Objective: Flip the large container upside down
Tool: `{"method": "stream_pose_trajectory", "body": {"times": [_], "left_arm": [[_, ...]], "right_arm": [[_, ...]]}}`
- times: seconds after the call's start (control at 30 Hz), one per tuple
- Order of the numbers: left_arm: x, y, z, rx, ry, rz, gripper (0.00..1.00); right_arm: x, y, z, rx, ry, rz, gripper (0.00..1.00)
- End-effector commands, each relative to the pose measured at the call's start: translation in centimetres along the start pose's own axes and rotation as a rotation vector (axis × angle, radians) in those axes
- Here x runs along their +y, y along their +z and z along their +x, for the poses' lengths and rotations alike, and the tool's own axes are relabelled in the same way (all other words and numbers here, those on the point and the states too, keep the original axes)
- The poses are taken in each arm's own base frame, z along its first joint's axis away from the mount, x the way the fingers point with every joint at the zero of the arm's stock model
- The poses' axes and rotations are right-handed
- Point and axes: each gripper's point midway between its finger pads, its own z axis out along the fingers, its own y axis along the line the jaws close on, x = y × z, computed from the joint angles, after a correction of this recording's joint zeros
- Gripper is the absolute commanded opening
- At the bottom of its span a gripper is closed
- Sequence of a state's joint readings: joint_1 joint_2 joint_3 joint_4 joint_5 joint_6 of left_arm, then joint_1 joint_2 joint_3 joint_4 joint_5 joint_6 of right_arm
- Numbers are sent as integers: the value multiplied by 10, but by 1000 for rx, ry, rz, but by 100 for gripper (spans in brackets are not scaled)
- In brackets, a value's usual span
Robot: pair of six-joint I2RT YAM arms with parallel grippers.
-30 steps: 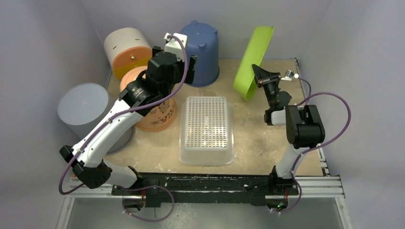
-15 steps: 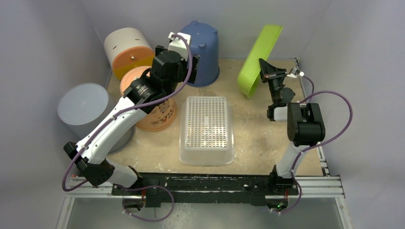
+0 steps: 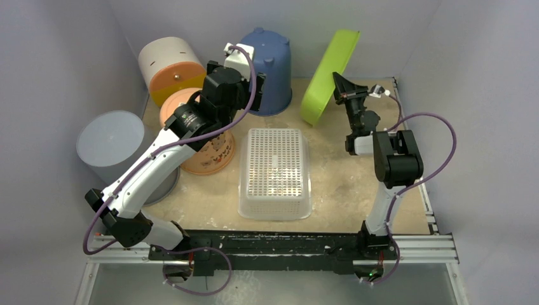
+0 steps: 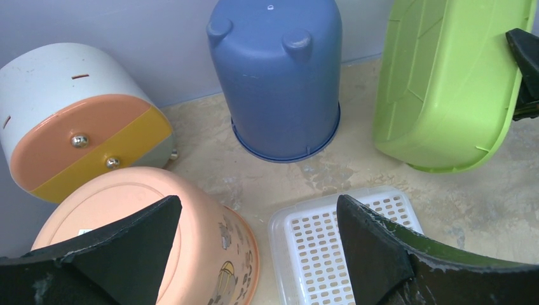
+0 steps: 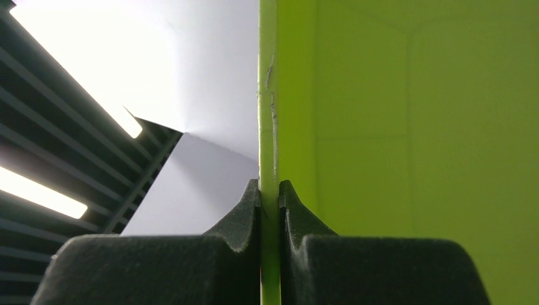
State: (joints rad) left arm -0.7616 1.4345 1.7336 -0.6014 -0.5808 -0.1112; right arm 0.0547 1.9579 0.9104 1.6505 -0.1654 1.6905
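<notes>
the large green container [image 3: 330, 76], clamped at its rim by the right gripper [image 3: 344, 96], has been lifted a little and turned slightly; left gripper [image 4: 257, 216] held apart.

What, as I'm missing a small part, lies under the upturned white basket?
Through the white basket's perforated bottom only tan table colour shows, nothing distinct. The mesh hides detail, so a small part cannot be ruled out.
</notes>
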Motion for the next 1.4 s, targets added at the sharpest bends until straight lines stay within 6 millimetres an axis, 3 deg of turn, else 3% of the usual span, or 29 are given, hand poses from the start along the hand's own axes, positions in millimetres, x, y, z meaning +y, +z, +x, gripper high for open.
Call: {"method": "stream_pose_trajectory", "body": {"times": [0.0,0.07,0.17,0.47,0.6,0.9,1.07,1.3,1.37], "left_arm": [[4,-6,-20,-53,-15,-8,89],[4,-5,-18,-50,-11,-10,89],[5,-7,-19,-49,-9,-13,89],[7,-7,-15,-45,-5,-16,89],[3,-6,-14,-48,-11,-4,89],[-1,-1,-11,-34,-8,3,89],[-2,1,-10,-31,-8,2,89],[-9,6,-5,-18,-6,19,89],[-9,6,-5,-17,-8,20,89]], "right_arm": [[81,-12,36,88,56,-375,0],[91,-6,40,93,59,-412,0],[87,-7,44,93,60,-401,0],[-1,-61,16,-9,52,-93,0],[-24,-86,-6,-66,15,6,0],[-64,-115,-38,-113,-50,137,2],[-80,-131,-55,-123,-81,200,16],[-103,-147,-70,-124,-101,268,25],[-107,-149,-73,-120,-117,283,34]]}}
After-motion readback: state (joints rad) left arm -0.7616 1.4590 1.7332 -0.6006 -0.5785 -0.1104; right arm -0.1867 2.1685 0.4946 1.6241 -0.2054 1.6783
